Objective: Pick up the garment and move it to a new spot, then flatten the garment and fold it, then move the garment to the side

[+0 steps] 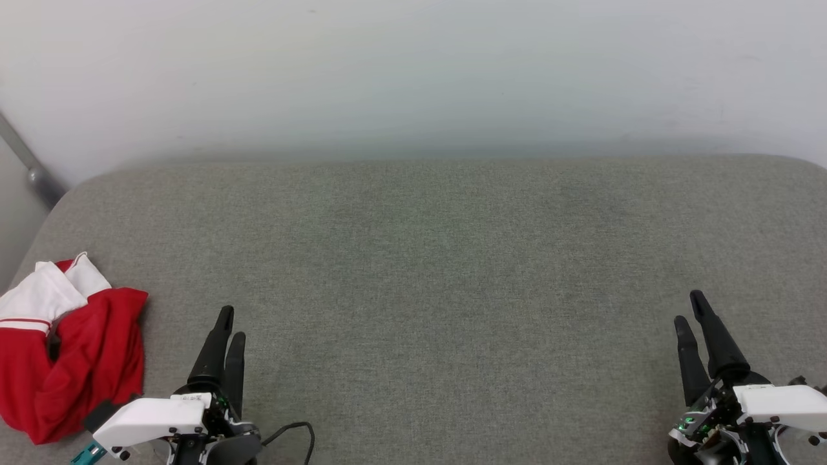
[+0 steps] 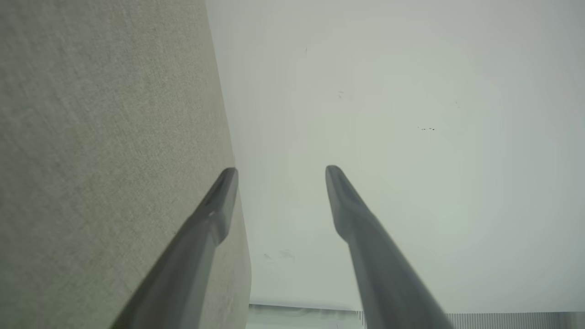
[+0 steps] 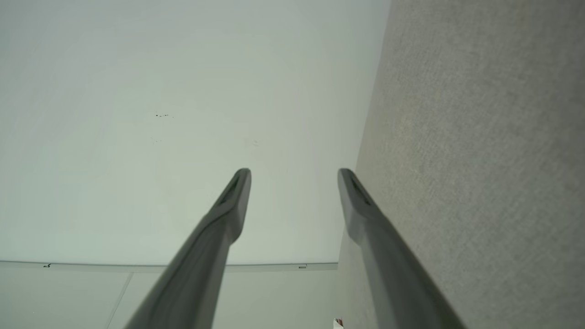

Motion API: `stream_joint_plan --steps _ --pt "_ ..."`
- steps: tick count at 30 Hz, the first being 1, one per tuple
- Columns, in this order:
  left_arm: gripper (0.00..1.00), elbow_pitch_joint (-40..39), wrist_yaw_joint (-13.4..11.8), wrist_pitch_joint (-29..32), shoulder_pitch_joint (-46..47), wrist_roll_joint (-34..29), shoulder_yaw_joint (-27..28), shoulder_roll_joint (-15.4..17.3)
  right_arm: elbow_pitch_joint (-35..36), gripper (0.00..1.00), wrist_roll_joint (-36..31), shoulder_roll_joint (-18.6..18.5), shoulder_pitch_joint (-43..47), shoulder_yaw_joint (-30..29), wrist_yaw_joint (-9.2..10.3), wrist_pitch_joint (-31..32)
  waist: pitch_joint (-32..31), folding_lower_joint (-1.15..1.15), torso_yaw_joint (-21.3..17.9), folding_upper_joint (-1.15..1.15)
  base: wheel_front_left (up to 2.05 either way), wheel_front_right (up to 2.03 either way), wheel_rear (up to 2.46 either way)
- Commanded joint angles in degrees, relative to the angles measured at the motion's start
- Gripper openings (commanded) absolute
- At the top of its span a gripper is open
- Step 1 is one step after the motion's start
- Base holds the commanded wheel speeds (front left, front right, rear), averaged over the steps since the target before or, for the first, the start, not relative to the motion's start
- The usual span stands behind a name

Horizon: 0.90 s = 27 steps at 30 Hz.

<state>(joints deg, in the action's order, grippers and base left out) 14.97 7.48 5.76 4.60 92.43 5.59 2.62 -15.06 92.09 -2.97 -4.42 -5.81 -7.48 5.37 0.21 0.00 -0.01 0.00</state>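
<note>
Just left of the left jaws lies the crumpled garment (image 1: pixel 71 361).

- Head view: bright, soft, even light with no glare; the wall (image 1: pixel 413 64) at 12 o'clock is washed pale.
- A dim, hazy band runs where the wall meets the grey cushion (image 1: pixel 413 258).
- A faint soft shadow edges the garment (image 1: pixel 84 361) on its 3 o'clock side.
- Left wrist view: the dark fingers (image 2: pixel 212 214) are clearest at the tips and blur towards 6 o'clock.
- Right wrist view: its fingers (image 3: pixel 231 205) blur likewise, and the cushion weave softens at the frame edges.
</note>
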Motion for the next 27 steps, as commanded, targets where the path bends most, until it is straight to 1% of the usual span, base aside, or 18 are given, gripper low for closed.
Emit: stream_joint_plan --steps 1,7,12,18,27 --pt "1.00 -1.72 0.05 -0.95 1.39 -0.17 -0.89 0.16 1.72 1.00 -0.61 -0.01 -0.98 0.68 -0.01 -1.02 0.02 0.00 0.01 0.00 0.00 0.00 0.00" --pt "1.00 -3.22 0.05 -2.43 1.54 -1.34 -2.45 0.40 3.01 1.00 -1.73 -0.01 -0.72 1.51 -0.01 -2.43 0.04 0.00 0.11 0.00 0.00 0.00 0.00" --pt "1.00 -4.75 0.05 -4.08 1.74 -4.39 -4.38 1.19 3.84 1.00 -6.09 -0.30 -0.52 1.84 -0.01 -3.73 0.08 0.00 0.18 0.00 0.00 0.00 0.00" --pt "1.00 -6.12 0.05 -5.57 1.72 -11.87 -5.34 1.41 4.94 1.00 -16.10 -0.39 -0.40 1.73 -0.01 -5.20 0.11 0.00 0.27 0.00 0.00 0.00 0.00" --pt "1.00 -6.37 0.04 -7.64 1.60 -26.45 -6.34 1.34 6.66 1.00 -32.33 -0.07 -0.23 1.89 -0.01 -7.24 0.04 0.00 0.35 0.00 0.00 0.00 0.00"
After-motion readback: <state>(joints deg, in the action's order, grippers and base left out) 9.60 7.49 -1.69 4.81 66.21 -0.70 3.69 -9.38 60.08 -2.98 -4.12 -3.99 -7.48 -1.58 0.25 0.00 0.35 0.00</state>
